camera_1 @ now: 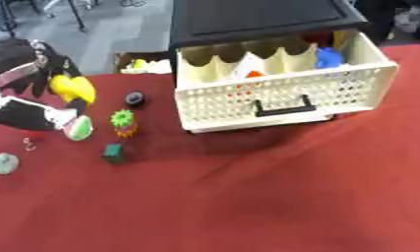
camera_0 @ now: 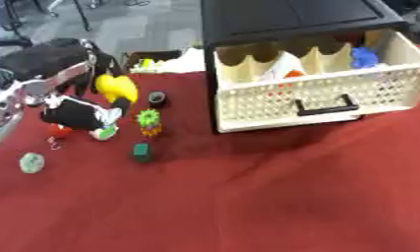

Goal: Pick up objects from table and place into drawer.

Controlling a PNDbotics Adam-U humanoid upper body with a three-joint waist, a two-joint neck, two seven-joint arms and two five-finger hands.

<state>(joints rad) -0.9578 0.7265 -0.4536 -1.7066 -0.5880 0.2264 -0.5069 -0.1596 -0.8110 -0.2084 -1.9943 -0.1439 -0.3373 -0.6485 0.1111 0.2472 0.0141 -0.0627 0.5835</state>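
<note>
The left hand [camera_0: 79, 110] curls round a yellow toy [camera_0: 116, 87]; carry it well right, over the drawer [camera_0: 316, 93] rim, before letting go.

One cream drawer [camera_0: 316, 96] stands open in one black cabinet [camera_0: 286, 19]; on the red tablecloth [camera_0: 247, 197] lie one black ring [camera_0: 157, 99], one green spiky toy [camera_0: 148, 118], one dark green block [camera_0: 142, 151], one pale green object [camera_0: 31, 162]
</note>
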